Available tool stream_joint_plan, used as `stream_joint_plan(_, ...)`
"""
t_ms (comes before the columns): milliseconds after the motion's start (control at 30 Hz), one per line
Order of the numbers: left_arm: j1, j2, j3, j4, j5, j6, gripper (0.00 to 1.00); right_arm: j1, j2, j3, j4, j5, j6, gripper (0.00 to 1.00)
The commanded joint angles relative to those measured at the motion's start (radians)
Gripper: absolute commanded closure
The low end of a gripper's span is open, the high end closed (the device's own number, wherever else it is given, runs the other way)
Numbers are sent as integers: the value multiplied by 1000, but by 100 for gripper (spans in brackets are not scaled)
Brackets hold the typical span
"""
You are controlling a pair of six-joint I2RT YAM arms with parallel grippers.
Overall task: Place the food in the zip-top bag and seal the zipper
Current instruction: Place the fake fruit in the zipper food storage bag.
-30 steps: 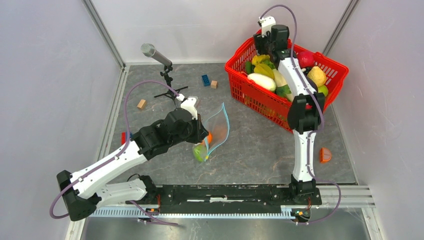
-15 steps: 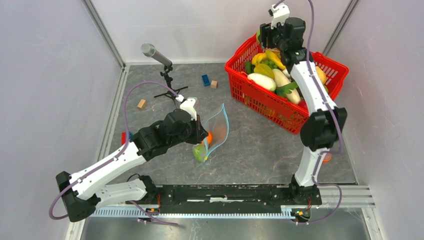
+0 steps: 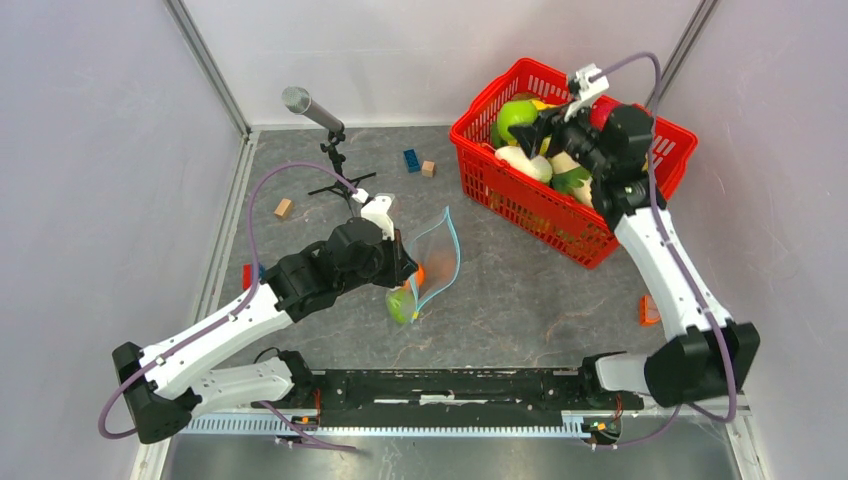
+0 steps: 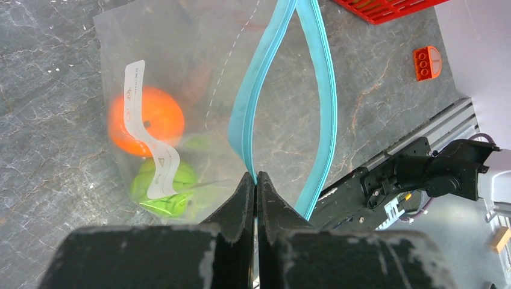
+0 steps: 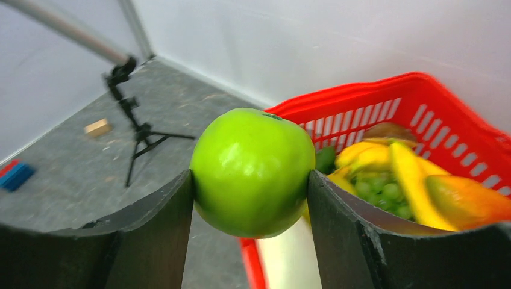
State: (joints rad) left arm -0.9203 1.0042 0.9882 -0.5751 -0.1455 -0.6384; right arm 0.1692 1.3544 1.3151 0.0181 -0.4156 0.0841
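The clear zip-top bag [image 3: 432,255] stands with its mouth open in the middle of the floor. My left gripper [image 3: 408,268] is shut on one side of its light blue zipper [image 4: 256,108], holding the mouth apart. An orange [image 4: 146,120] and a green round fruit [image 4: 164,186] lie inside the bag, behind its white label strip [image 4: 147,141]. My right gripper [image 3: 522,125] is shut on a green apple [image 5: 253,171] and holds it above the left end of the red basket [image 3: 520,210]; the apple also shows in the top view [image 3: 515,117].
The red basket holds more toy food, among it yellow pieces [image 5: 410,171] and a white one [image 3: 525,162]. A microphone on a small tripod [image 3: 330,150] stands at the back left. Small blocks [image 3: 411,160] [image 3: 283,208] and an orange piece [image 3: 648,310] lie on the floor.
My right arm has swung from reaching down into the basket to lifting out of it with the green apple in its jaws. The left arm and the bag have not moved.
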Motion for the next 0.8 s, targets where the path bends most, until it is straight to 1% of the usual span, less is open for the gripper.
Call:
stream_joint_plan(0, 5, -4, -2, 49, 14, 24, 98, 33, -151, -147, 101, -175, 66, 60)
stream_joint_plan(200, 5, 0, 1, 54, 14, 22, 98, 171, -375, -386, 119, -199, 71, 58)
stream_joint_plan(300, 5, 5, 6, 55, 16, 22, 98, 264, -428, -469, 124, -202, 84, 58)
stream_joint_plan(400, 5, 12, 6, 61, 22, 20, 98, 346, -427, -505, 111, -192, 96, 58)
stream_joint_plan(600, 5, 13, 1, 66, 26, 15, 98, 476, -383, -523, 52, -89, 53, 58)
stream_joint_plan(667, 5, 17, 3, 66, 31, 17, 98, 523, -350, -492, -6, -19, 30, 58)
stream_joint_plan(767, 5, 12, 0, 66, 29, 16, 98, 588, -315, -472, -41, 111, 6, 56)
